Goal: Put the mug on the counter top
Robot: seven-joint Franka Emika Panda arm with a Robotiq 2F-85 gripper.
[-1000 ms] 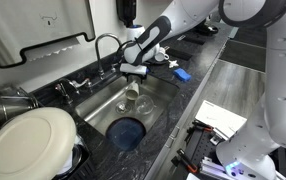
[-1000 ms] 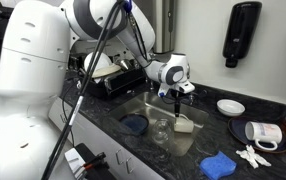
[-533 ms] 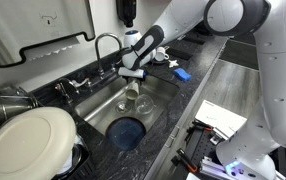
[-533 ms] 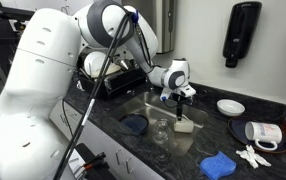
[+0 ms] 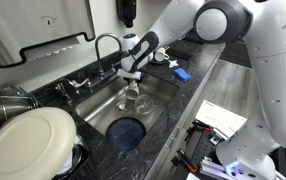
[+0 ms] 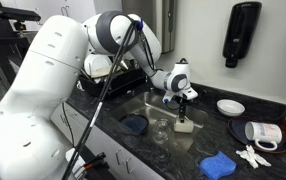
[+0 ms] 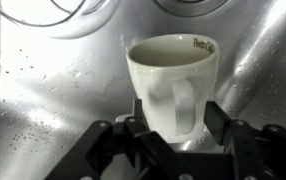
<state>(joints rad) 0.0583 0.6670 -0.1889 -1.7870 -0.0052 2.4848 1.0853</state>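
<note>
The pale beige mug (image 7: 173,85) lies on its side in the steel sink (image 7: 43,90), handle toward the camera. My gripper (image 7: 175,135) is open, one finger on each side of the mug's lower body with the handle between them. In both exterior views the gripper (image 5: 132,73) (image 6: 180,98) is down at the mug (image 5: 133,91) (image 6: 185,125) inside the sink. The dark speckled counter top (image 5: 198,85) (image 6: 223,140) runs around the basin.
A clear glass (image 5: 143,104) (image 6: 161,130) stands next to the mug. A blue item (image 5: 128,132) lies at the drain. The faucet (image 5: 105,45) rises behind. A blue sponge (image 5: 181,74), a dark blue plate (image 5: 28,140) and a white bowl (image 6: 230,106) sit on the counter.
The arm's upper links have swung, and the gripper has come slightly lower over the mug. The mug has not moved.
</note>
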